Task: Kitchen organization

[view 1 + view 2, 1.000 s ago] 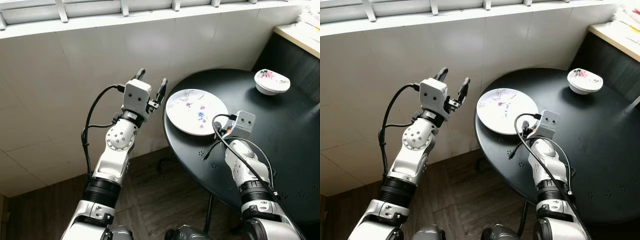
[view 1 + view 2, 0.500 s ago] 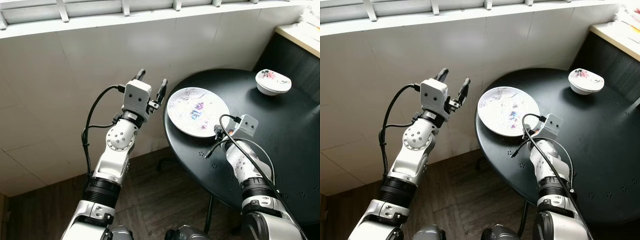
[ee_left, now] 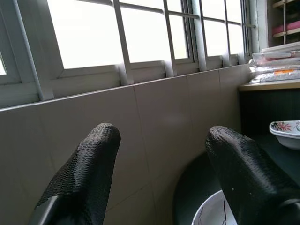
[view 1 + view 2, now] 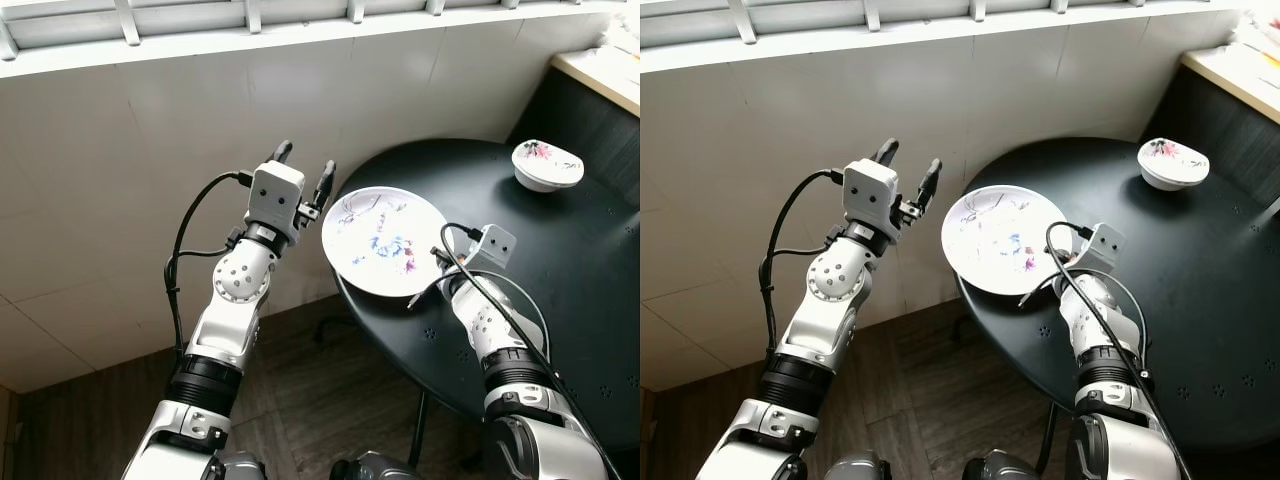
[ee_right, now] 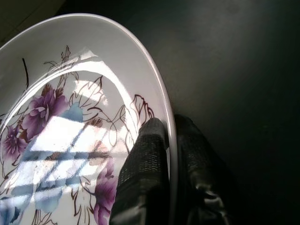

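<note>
Pale wall tiles and a barred window stand behind a round black table (image 4: 560, 330), whose matt top has small punched holes. Over the table top, the right pincer (image 5: 165, 140) is clamped on the rim of a white flowered plate (image 4: 385, 240), one finger on the painted face and one under it. The plate is tilted up and part of it hangs out past the table edge. The left pincer (image 4: 302, 170) is raised high, well clear of the plate, with its two fingers apart and nothing between them.

The step in hand seems to be lifting the plate away. The grip is only on a thin rim, so I think the wrist should stay steady and the plate should move slowly; a support from the left pincer under the far rim would help.

The plate is glazed, smooth and shiny, probably slippery and breakable. The fingers have a rough textured skin. A small flowered bowl (image 4: 547, 163) sits near the far edge of the table
</note>
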Controlling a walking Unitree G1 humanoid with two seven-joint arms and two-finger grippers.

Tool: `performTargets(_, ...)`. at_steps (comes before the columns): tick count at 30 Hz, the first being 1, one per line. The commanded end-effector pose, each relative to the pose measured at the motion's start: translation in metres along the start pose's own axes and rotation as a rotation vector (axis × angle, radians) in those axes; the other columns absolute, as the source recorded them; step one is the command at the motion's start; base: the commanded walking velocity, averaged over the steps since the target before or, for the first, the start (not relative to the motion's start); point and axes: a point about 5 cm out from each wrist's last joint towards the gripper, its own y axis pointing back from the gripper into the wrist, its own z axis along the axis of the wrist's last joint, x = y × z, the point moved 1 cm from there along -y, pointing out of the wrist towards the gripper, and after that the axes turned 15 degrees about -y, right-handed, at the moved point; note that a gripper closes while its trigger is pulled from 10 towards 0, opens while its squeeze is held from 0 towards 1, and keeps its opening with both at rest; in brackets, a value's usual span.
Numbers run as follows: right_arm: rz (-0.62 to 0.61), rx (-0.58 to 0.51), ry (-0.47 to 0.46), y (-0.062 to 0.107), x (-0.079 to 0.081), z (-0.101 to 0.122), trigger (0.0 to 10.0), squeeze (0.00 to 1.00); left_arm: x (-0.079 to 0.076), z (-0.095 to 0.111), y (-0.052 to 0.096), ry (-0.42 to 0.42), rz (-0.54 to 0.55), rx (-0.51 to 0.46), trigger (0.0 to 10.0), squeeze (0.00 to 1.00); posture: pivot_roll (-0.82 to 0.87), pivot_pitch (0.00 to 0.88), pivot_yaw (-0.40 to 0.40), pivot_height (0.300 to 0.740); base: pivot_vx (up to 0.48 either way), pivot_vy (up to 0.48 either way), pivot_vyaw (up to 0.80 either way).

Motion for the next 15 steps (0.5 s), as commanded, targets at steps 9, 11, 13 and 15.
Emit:
performTargets(9, 0.139, -0.219, -0.148, 0.011, 0.011, 0.03, 0.0, 0.0, -0.001, -0.001, -0.002, -0.008, -0.009, 0.011, 10.0, 0.0, 0.01, 0.0, -0.081, 0.74, 0.0, 0.0, 0.0)
performTargets(11, 0.174, -0.247, -0.146, 0.013, 0.017, 0.033, 0.0, 0.0, -0.001, -0.001, -0.002, -0.008, -0.008, 0.011, 10.0, 0.0, 0.01, 0.0, -0.081, 0.74, 0.0, 0.0, 0.0)
performTargets(13, 0.279, -0.328, -0.135, 0.021, 0.033, 0.045, 0.0, 0.0, 0.001, 0.0, -0.003, 0.002, 0.0, 0.003, 10.0, 0.0, 0.02, 0.0, -0.08, 0.74, 0.0, 0.0, 0.0)
performTargets(15, 0.311, -0.344, -0.126, 0.023, 0.038, 0.047, 0.0, 0.0, 0.001, 0.0, -0.003, 0.003, 0.002, 0.001, 10.0, 0.0, 0.02, 0.0, -0.08, 0.74, 0.0, 0.0, 0.0)
